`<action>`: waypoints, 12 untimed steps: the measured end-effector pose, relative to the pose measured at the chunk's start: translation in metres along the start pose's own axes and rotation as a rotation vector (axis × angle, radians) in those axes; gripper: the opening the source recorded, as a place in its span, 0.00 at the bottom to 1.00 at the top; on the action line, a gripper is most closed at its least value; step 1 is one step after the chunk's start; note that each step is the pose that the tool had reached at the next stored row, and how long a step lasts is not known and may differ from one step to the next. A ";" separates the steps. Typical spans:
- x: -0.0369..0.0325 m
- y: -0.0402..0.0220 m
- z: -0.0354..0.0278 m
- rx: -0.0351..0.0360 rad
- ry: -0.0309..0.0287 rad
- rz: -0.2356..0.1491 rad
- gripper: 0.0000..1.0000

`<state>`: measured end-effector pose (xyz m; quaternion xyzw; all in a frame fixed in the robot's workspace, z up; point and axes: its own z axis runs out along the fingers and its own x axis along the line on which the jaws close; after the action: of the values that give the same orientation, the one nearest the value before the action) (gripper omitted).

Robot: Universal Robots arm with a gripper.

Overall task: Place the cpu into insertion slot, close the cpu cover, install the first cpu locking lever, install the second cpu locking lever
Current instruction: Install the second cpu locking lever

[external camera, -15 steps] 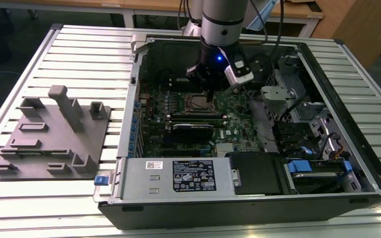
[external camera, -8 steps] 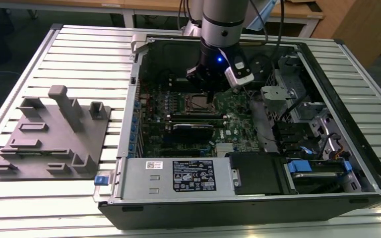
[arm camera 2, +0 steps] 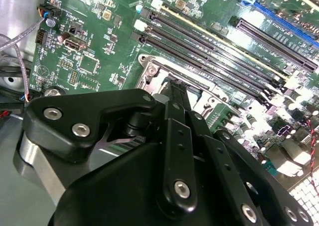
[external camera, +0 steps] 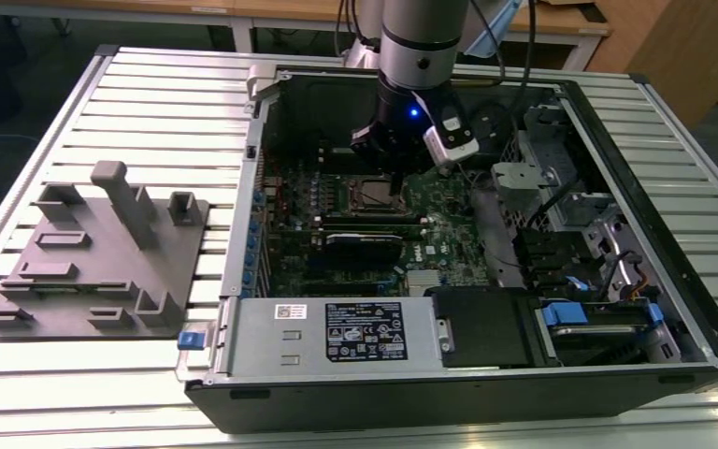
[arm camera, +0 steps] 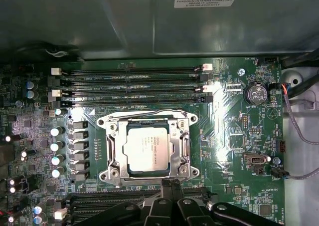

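The cpu (arm camera: 149,151), a silver-topped square chip, lies flat in the insertion slot (external camera: 362,195) on the green board. The cpu cover (arm camera: 112,146), a silvery frame with a square cut-out, is down around it. A thin wire lever (arm camera: 149,116) runs along the frame's edge. My gripper (arm camera: 170,182) hangs just beside the socket's edge, its black fingers pressed together with nothing between them. In the exterior view the gripper (external camera: 393,196) reaches down into the open case right at the socket. The second wrist view looks past the gripper (arm camera 2: 174,88) at the cover's corner (arm camera 2: 149,71).
Long black memory slots (arm camera: 134,79) flank the socket on both sides. A black card (external camera: 366,245), the labelled power supply box (external camera: 334,332) and a drive cage with blue tabs (external camera: 590,313) crowd the case. A grey fixture plate (external camera: 97,253) lies at the exterior view's left.
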<state>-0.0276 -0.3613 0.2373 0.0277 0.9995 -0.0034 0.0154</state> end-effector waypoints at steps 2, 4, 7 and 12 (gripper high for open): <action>0.0000 0.0000 0.0000 0.0000 0.0000 0.000 0.10; 0.0000 0.0000 0.0000 0.0000 0.0003 0.000 0.10; 0.0000 0.0000 0.0004 0.0013 0.0344 0.000 0.10; 0.0003 -0.0033 0.0013 -0.0153 0.0485 0.000 0.10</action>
<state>-0.0280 -0.3645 0.2360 0.0276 0.9996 0.0050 -0.0086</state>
